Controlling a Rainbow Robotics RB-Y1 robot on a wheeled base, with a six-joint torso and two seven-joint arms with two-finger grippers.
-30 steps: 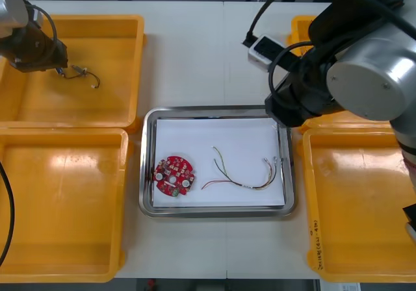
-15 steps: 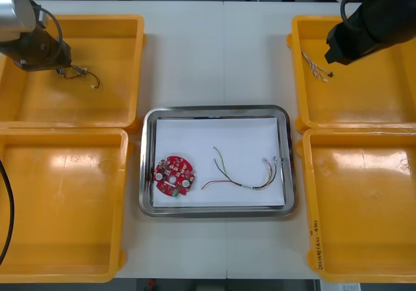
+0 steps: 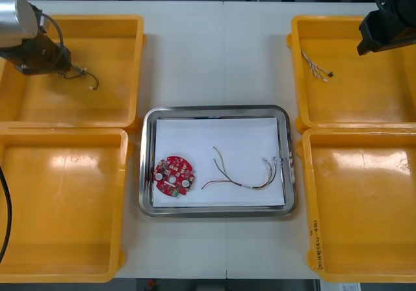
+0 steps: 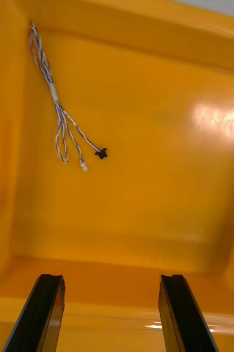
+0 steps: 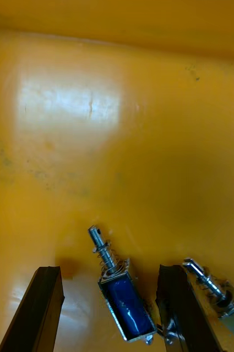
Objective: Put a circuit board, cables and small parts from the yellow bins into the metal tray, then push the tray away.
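Small metal part point(image 5: 121, 300) within spread left tool point(image 5: 110, 270), second part point(image 5: 218, 292) alongside; right tool point(image 4: 111, 278) spread, cable point(image 4: 56, 103) ahead.

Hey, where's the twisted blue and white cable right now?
In the front view the blue and white cable lies in the far yellow bin on the robot's right, near its inner wall, ahead of the open right gripper.

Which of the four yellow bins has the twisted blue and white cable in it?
The far bin on the robot's right, where the right gripper hovers; the cable lies by its inner wall.
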